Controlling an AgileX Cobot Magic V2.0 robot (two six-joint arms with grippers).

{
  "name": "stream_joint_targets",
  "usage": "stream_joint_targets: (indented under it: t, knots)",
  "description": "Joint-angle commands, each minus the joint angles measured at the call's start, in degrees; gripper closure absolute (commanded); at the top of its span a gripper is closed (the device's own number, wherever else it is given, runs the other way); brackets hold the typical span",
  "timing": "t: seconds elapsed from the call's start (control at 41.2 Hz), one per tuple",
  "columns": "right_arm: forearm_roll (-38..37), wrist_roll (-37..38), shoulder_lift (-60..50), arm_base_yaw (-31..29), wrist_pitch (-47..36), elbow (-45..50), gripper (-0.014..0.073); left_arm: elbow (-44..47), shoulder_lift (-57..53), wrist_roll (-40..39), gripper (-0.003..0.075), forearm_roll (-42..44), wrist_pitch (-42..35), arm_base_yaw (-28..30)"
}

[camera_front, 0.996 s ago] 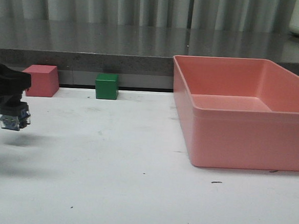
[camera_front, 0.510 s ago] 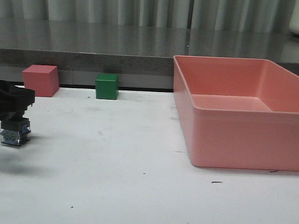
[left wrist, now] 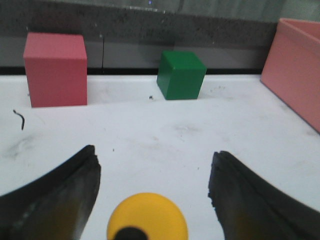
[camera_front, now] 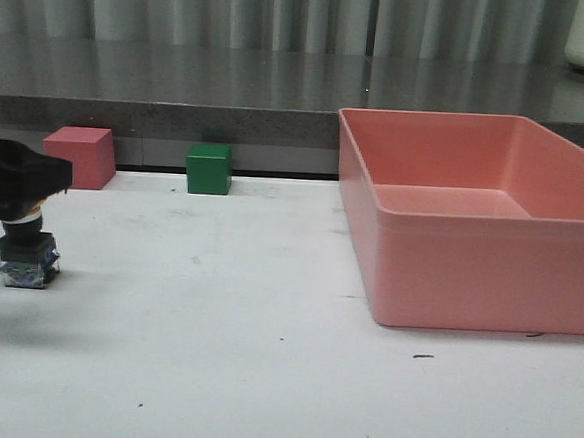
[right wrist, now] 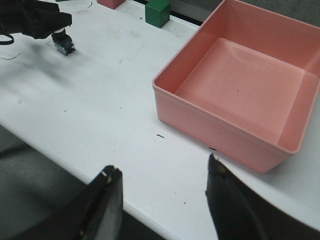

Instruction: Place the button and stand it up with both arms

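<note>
The button stands upright on the white table at the far left, black base down. Its yellow cap shows between my left fingers in the left wrist view. My left gripper is just above the button, jaws wide open on either side of the cap without touching it. The button also shows small in the right wrist view, under the left arm. My right gripper is open and empty, high over the table's front edge, and is out of the front view.
A pink cube and a green cube sit at the back of the table by the wall ledge, both seen in the left wrist view. A large pink bin fills the right side.
My left gripper brought the button down onto the table, opened and rose slightly. The button now stands on its own.
</note>
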Motion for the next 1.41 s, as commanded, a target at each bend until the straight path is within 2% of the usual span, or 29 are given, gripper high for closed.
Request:
stream_joint_targets:
  t: [0.0, 0.146, 0.243, 0.389, 0.462, 0.607, 0.753, 0.826, 0.923, 0.996, 1.385]
  knots:
    - [-0.69, -0.57, 0.58, -0.27, -3.88, -1.18, 0.0191, -0.50, -5.98, -0.37, 0.0252, -0.20, -2.56, 0.15]
    - [-0.69, -0.57, 0.58, -0.27, -3.88, -1.18, 0.0191, -0.60, -14.60, -0.37, 0.0258, 1.83, 9.46, 0.15]
    - [-0.69, -0.57, 0.58, -0.27, -3.88, -1.18, 0.0191, -1.44, -20.86, -1.96, 0.0259, 5.18, 21.14, -0.23]
    - [-0.69, -0.57, 0.58, -0.27, -3.88, -1.18, 0.0191, -5.63, -31.67, -4.03, 0.0259, 7.20, 45.17, -2.95]
    - [-0.69, -0.57, 0.58, -0.27, -3.88, -1.18, 0.0191, -9.51, -35.77, -4.03, 0.0259, 6.54, 59.21, -5.16]
    - [-0.69, -0.57, 0.58, -0.27, -3.88, -1.18, 0.0191, -18.02, -41.43, -4.03, 0.0259, 5.47, 82.57, -9.68]
    - [-0.69, -0.57, 0.58, -0.27, -3.88, -1.18, 0.0191, -27.57, -43.82, -3.79, 0.0259, 3.32, 103.78, -13.21]
    - [-0.69, -0.57, 0.58, -0.27, -3.88, -1.18, 0.0191, -31.66, -44.33, -0.56, 0.0259, -0.17, 111.41, -13.82]
    - [-0.69, -0.57, 0.58, -0.27, -3.88, -1.18, 0.0191, -35.79, -45.46, 8.49, 0.0259, -9.38, 117.44, -13.82]
    - [-0.69, -0.57, 0.58, -0.27, -3.88, -1.18, 0.0191, -36.81, -47.85, 12.56, 0.0259, -14.16, 117.28, -13.82]
    - [-0.69, -0.57, 0.58, -0.27, -3.88, -1.18, 0.0191, -33.28, -63.99, 12.56, 0.0259, -15.43, 119.28, -13.82]
